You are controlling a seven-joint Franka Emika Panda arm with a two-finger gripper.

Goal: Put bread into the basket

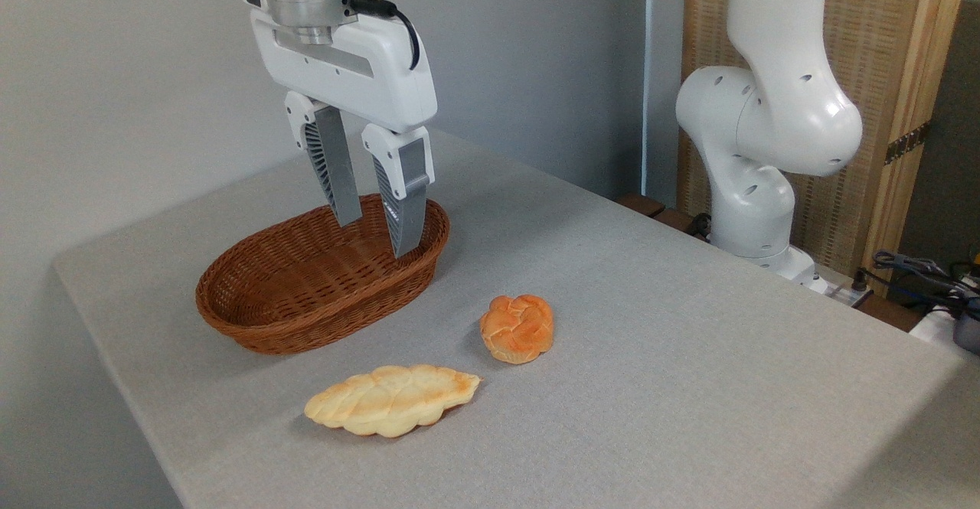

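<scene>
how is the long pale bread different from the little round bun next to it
The long bread is flat, leaf-shaped and pale yellow with light toasted patches; the bun is round, knotted, taller and orange-brown. The long bread is clearly longer than the bun. The long bread lies nearer the table's front edge, the bun further back and to the right. Both are braided and lie on the table outside the basket, untouched by the end effector.

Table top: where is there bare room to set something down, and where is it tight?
Bare: the wide stretch right of the bun toward the robot base, and the front-right corner. The basket is empty, with the open gripper over its far end. Tight: the gaps between basket, bun and bread.
</scene>
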